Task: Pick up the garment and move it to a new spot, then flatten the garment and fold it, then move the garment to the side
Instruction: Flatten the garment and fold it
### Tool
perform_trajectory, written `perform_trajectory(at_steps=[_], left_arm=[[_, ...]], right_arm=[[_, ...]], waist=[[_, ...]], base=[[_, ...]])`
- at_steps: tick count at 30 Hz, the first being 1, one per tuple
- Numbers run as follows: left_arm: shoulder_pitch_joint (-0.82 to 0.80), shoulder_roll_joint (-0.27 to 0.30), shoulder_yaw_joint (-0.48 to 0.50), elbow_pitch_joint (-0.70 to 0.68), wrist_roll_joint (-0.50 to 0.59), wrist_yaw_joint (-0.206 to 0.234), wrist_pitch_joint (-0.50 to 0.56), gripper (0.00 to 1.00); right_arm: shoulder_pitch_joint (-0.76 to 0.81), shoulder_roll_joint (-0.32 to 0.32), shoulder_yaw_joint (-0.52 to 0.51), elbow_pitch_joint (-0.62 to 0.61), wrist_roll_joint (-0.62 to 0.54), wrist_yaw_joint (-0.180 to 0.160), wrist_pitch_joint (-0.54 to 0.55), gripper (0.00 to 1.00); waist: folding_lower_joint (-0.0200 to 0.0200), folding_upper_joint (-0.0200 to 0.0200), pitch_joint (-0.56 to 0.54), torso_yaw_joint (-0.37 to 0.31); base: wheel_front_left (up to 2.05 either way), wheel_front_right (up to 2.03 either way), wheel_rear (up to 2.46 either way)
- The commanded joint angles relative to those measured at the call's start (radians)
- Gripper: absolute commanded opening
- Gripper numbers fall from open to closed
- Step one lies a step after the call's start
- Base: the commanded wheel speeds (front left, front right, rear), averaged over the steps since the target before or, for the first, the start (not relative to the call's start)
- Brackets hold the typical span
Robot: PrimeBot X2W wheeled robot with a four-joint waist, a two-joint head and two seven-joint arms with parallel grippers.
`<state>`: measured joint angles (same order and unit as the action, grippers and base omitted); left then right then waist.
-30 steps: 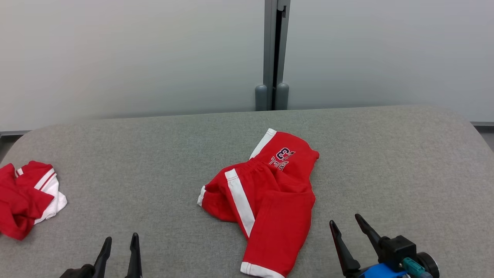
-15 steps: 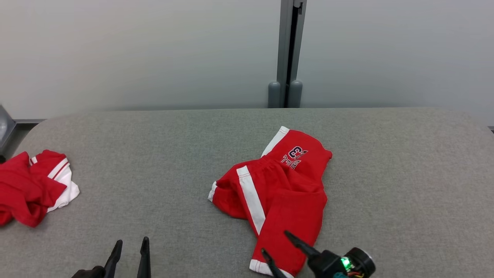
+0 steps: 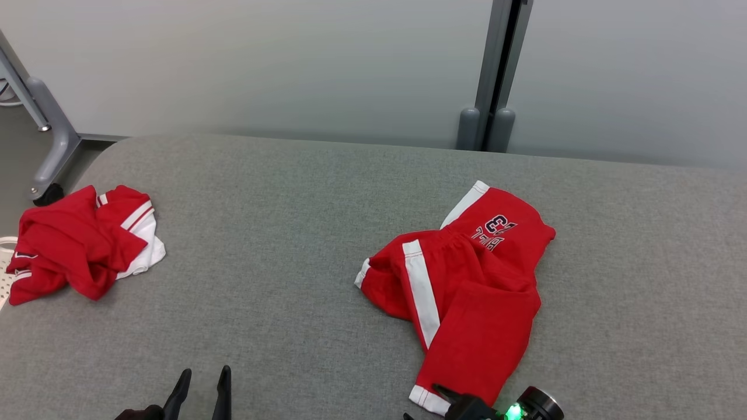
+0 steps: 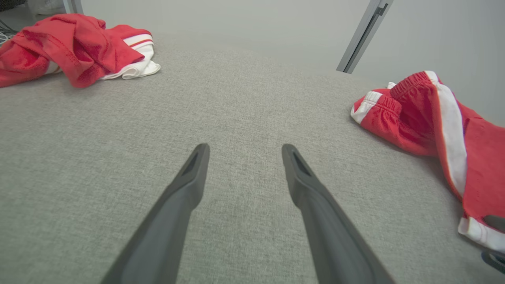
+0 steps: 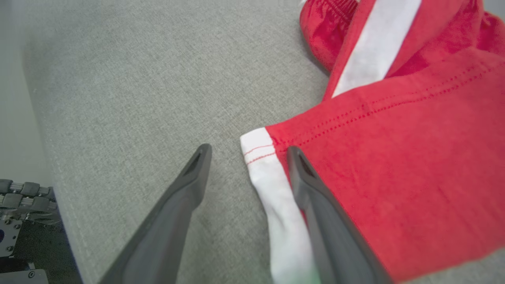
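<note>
Your right claw point(image 5: 248, 149) stands wide and holds nothing. It sits at the near end of the garment point(image 3: 473, 291), straddling the corner of the white hem point(image 5: 260, 157), with one finger over the red cloth and the other over bare tabletop point(image 3: 280, 233) just beside the hem. You cannot tell from these views whether either finger touches the cloth. Your left claw point(image 4: 245, 146) is likewise spread wide and empty. It is over bare tabletop well to the left of the garment, level with the garment's near end. The garment lies on the tabletop loosely bunched. One red leg stretches toward the right claw, a white stripe point(image 3: 421, 291) runs along its left side, and a dark printed number point(image 3: 496, 224) sits at its far end. Far to the left of the garment, well apart from it, a second red and white heap point(image 3: 76, 245) lies crumpled. Behind the garment, past the tabletop's far edge, a grey post point(image 3: 496, 70) stands upright against the pale wall.
</note>
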<state>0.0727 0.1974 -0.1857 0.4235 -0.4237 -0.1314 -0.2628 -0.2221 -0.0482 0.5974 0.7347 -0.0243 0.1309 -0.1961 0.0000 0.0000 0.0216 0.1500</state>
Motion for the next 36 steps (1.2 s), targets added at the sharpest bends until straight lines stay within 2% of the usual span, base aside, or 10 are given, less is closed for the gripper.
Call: perform_trajectory(at_steps=[1,3,4,5,7,15,23,25,26,36], left_arm=[[-0.015,0.009,-0.002,0.0,-0.007,0.001,-0.003,1.0],[-0.02,0.01,-0.003,0.0,-0.012,0.001,-0.003,1.0],[-0.023,0.011,-0.004,0.0,-0.016,0.001,-0.003,1.0],[-0.025,0.012,-0.005,0.0,-0.017,0.001,-0.003,1.0],[-0.025,0.013,-0.006,-0.001,-0.02,0.001,-0.003,1.0],[-0.014,0.004,-0.003,-0.015,-0.016,0.001,-0.003,1.0],[-0.005,-0.012,-0.007,-0.038,0.001,0.001,-0.003,1.0],[-0.016,-0.012,-0.016,-0.046,0.002,0.001,-0.003,1.0],[-0.024,-0.013,-0.024,-0.052,0.003,0.001,-0.003,1.0],[-0.117,0.011,-0.171,-0.144,-0.014,0.001,-0.003,1.0]], right_arm=[[-0.009,-0.004,-0.006,0.005,-0.005,0.0,0.004,1.0],[-0.014,-0.004,-0.019,0.009,-0.014,0.0,0.011,1.0],[-0.016,-0.004,-0.026,0.009,-0.018,0.0,0.015,0.85],[-0.018,-0.004,-0.034,0.009,-0.024,0.0,0.017,0.36],[-0.016,-0.004,-0.05,0.002,-0.021,0.0,0.011,0.0],[0.002,-0.004,-0.136,-0.067,0.041,0.0,-0.06,0.0],[0.069,-0.005,-0.496,-0.237,0.096,0.0,-0.069,0.01],[0.085,-0.005,-0.606,-0.226,0.068,0.0,-0.069,0.45],[0.089,-0.004,-0.657,-0.216,0.056,0.0,-0.069,1.0],[0.123,-0.004,-0.799,-0.166,0.011,0.0,-0.07,1.0]], waist=[[0.0,0.0,0.008,0.005],[0.0,0.0,0.015,0.008],[0.0,0.0,0.018,0.008],[0.0,0.0,0.021,0.008],[0.0,0.0,0.024,0.006],[0.0,0.0,0.005,-0.038],[0.0,0.0,-0.011,-0.125],[0.0,0.0,-0.01,-0.147],[0.0,0.0,-0.009,-0.156],[0.0,0.0,0.024,-0.22]], base=[[0.0,0.0,0.0],[0.0,0.0,0.0],[0.0,0.0,0.0],[0.0,0.0,0.0],[0.0,0.0,0.0],[0.0,0.0,0.0],[0.0,0.0,0.0],[0.0,0.0,0.0],[0.0,0.0,0.0],[0.0,0.0,0.0]])
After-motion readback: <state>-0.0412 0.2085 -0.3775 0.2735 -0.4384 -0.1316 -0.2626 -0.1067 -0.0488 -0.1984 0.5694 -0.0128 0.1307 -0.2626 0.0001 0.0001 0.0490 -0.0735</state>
